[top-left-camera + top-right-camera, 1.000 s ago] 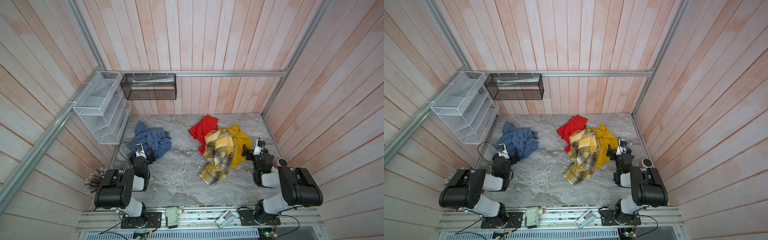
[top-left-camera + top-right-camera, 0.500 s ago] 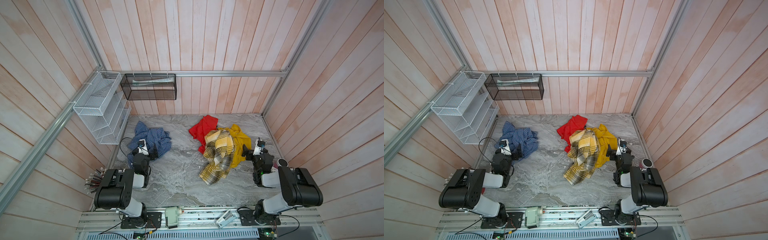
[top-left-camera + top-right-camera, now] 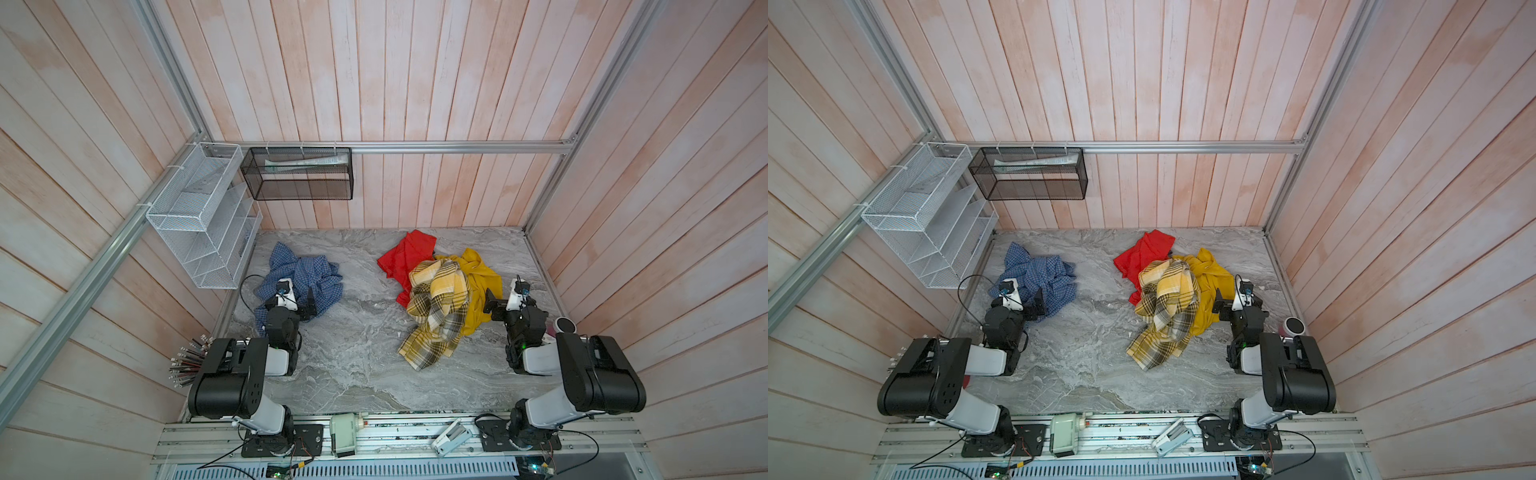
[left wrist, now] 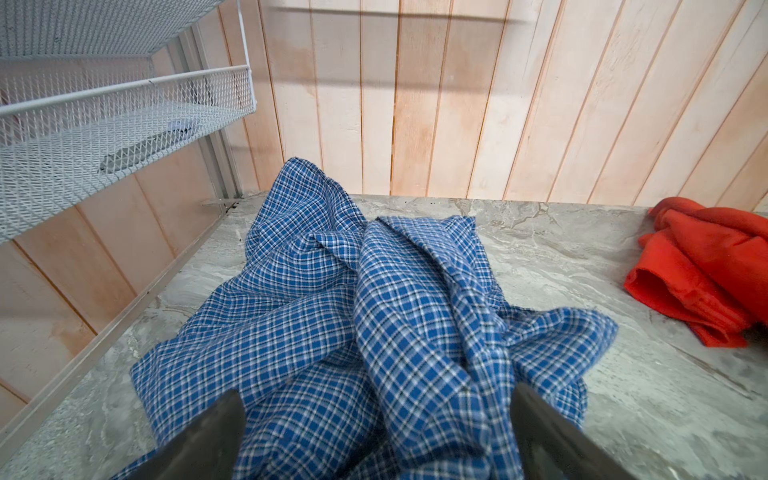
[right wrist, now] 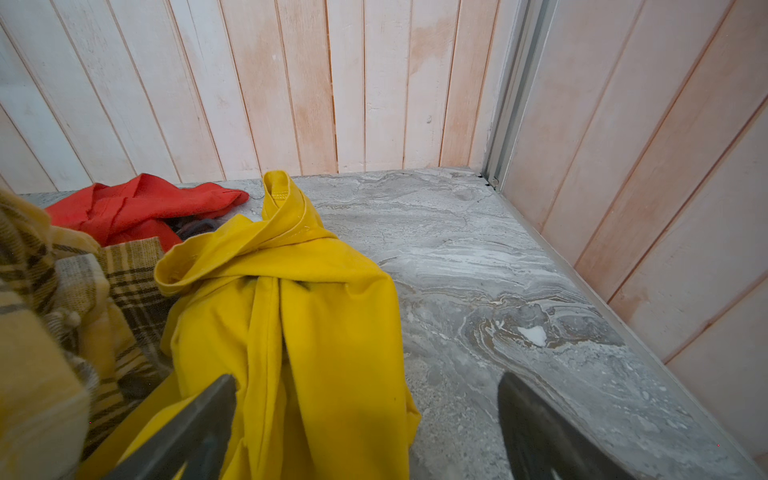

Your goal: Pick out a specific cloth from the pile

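The cloth (image 3: 307, 274) (image 3: 1042, 274), blue-and-white checked, lies crumpled at the back left of the marble table, apart from the pile. My left gripper (image 3: 297, 309) (image 3: 1027, 307) is low over its near edge. It stands open, and in the left wrist view its checked folds (image 4: 374, 291) lie between the spread fingers (image 4: 208, 436). The pile (image 3: 440, 291) (image 3: 1167, 299) is red, mustard and yellow plaid fabric at the right centre. My right gripper (image 3: 500, 307) (image 3: 1229, 309) (image 5: 365, 415) is open at the pile's right side, with the mustard cloth (image 5: 291, 311) reaching between its fingers.
A white wire shelf (image 3: 199, 216) hangs on the left wall and a black mesh basket (image 3: 297, 174) on the back wall. A small cup (image 3: 565, 326) stands by the right wall. Bare marble (image 3: 365, 332) separates the cloth from the pile.
My left gripper has moved a little toward the back, farther over the blue checked cloth. The right arm and the pile have not moved.
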Motion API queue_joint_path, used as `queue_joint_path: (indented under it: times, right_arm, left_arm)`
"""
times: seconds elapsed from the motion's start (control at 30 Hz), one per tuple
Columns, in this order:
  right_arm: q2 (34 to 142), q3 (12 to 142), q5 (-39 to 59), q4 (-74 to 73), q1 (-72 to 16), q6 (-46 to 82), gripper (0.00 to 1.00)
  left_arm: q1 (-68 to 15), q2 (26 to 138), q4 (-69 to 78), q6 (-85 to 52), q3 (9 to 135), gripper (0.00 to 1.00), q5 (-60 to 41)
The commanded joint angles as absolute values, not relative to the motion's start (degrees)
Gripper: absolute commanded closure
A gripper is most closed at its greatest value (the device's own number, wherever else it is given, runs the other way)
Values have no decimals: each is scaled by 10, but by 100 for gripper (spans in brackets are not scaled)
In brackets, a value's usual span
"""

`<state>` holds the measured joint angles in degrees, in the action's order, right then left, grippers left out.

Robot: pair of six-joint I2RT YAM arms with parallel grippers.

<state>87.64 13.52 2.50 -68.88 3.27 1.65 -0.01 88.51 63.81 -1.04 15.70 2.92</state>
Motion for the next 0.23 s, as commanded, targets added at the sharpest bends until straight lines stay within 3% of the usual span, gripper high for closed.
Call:
queue_joint_path:
  times: [0.0,0.2]
  right_arm:
    - [869,142,30,-682,36,13,2]
    - [869,142,31,-682,36,12,2]
  left_arm:
    - [3,883,628,-5,169,0,13]
    - [8,882,627,-9,169,0,6]
